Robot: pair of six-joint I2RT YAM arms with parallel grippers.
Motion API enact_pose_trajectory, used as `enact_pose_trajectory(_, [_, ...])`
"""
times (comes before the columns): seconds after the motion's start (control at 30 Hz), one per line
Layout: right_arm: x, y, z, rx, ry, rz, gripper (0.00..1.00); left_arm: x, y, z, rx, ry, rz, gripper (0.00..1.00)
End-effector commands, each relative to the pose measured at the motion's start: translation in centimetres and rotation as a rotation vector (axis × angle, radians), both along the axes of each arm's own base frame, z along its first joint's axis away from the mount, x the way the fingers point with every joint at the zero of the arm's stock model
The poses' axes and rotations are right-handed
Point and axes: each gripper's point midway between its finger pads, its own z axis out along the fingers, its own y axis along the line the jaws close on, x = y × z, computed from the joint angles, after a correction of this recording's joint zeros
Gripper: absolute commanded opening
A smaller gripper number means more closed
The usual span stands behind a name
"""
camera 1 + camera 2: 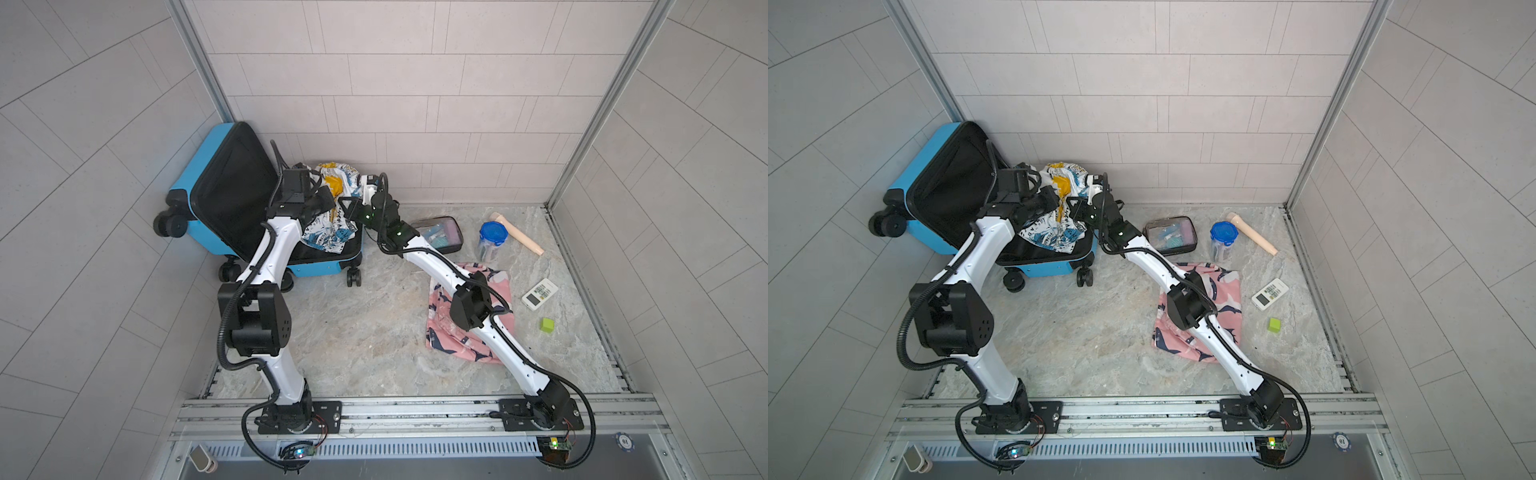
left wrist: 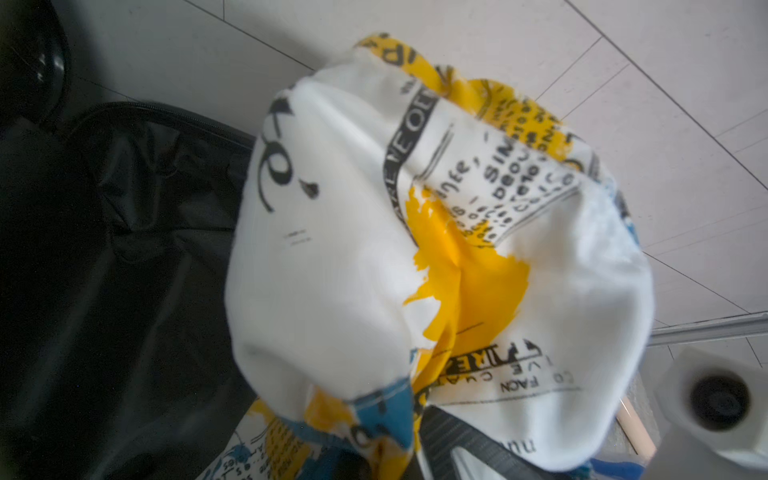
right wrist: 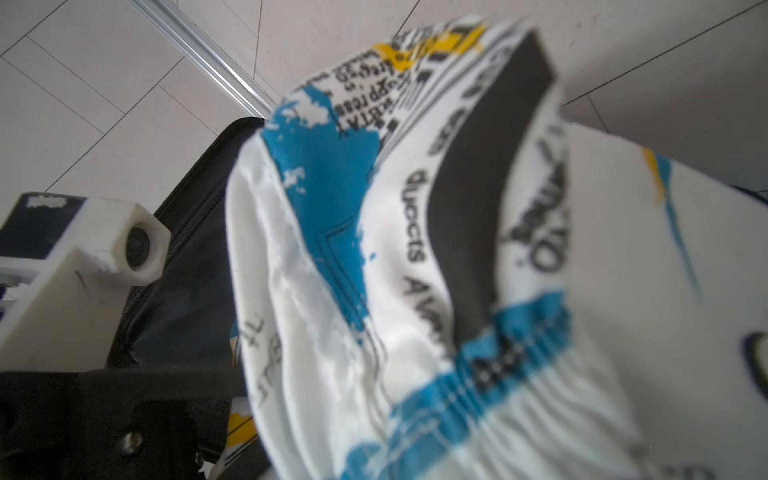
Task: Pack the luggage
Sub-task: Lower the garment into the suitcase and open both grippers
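The luggage (image 1: 203, 162) (image 1: 921, 166) stands open in the back left corner, its blue lid leaning on the wall and the black lining (image 2: 104, 270) facing me. A white garment printed in yellow, blue and black (image 1: 336, 178) (image 1: 1059, 178) hangs bunched above the lower half and drapes down into it. My left gripper (image 1: 321, 201) (image 1: 1054, 199) (image 2: 399, 453) is shut on one part of the cloth. My right gripper (image 1: 347, 208) (image 1: 1074, 208) is shut on it close beside. In the right wrist view the garment (image 3: 415, 270) covers the jaws.
On the marble floor to the right lie a clear toiletry pouch (image 1: 438, 235), a blue-lidded jar (image 1: 492, 239), a beige wooden stick (image 1: 517, 232), a pink whale-print garment (image 1: 469, 320) under the right arm, a white remote (image 1: 539, 293) and a green cube (image 1: 547, 325).
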Motion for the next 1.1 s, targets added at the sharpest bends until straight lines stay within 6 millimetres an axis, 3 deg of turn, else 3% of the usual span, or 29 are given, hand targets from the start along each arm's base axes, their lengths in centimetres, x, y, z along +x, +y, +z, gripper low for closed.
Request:
enact_pose_trajectory(0.0, [1.2, -1.2, 1.6, 0.052, -0.064, -0.100, 0.00, 1.5, 1.3, -1.1, -0.051, -0.010, 0.022, 0.00])
enact_pose_trajectory(0.07, [1.7, -1.4, 0.5, 0.039, -0.050, -0.113, 0.05, 2.0, 2.2, -2.9, -0.066, 0.013, 0.041, 0.00])
enact_pose_trajectory(0.17, [2.1, -1.6, -0.9, 0.005, -0.033, -0.114, 0.24, 2.9, 3.4, -5.5, -0.097, 0.047, 0.067, 0.00])
enact_pose_trajectory(0.3, [2.1, -1.8, -1.1, -0.017, -0.015, -0.082, 0.43, 4.2, 5.4, -9.3, -0.113, 0.111, 0.101, 0.00])
enact_pose_trajectory(0.43, [1.4, -1.9, 0.2, -0.052, -0.023, -0.043, 0.61, 4.9, 7.3, -12.4, -0.101, 0.186, 0.125, 0.00])
enact_pose_trajectory(0.53, [1.0, -2.4, 1.8, -0.071, -0.034, -0.029, 0.69, 5.2, 8.5, -13.7, -0.077, 0.228, 0.139, 0.00])
enact_pose_trajectory(0.6, [0.7, -2.7, 3.0, -0.068, -0.039, -0.013, 0.82, 5.2, 9.2, -14.2, -0.063, 0.249, 0.146, 0.00])
enact_pose_trajectory(0.73, [-0.4, -3.2, 4.9, -0.117, -0.059, 0.012, 0.84, 5.2, 10.0, -14.6, -0.031, 0.285, 0.150, 0.01])
enact_pose_trajectory(0.8, [-0.9, -3.4, 5.5, -0.142, -0.061, 0.025, 0.83, 5.1, 10.4, -14.4, -0.012, 0.298, 0.161, 0.14])
enact_pose_trajectory(0.9, [-2.0, -3.7, 6.5, -0.185, -0.065, 0.048, 0.80, 4.5, 11.1, -13.9, 0.017, 0.307, 0.189, 0.44])
enact_pose_trajectory(0.97, [-2.7, -4.1, 7.1, -0.223, -0.066, 0.063, 0.79, 4.2, 11.4, -13.4, 0.031, 0.305, 0.206, 0.55])
enact_pose_trajectory(1.07, [-4.1, -4.6, 7.8, -0.283, -0.059, 0.091, 0.77, 3.4, 11.9, -12.4, 0.054, 0.304, 0.239, 0.60])
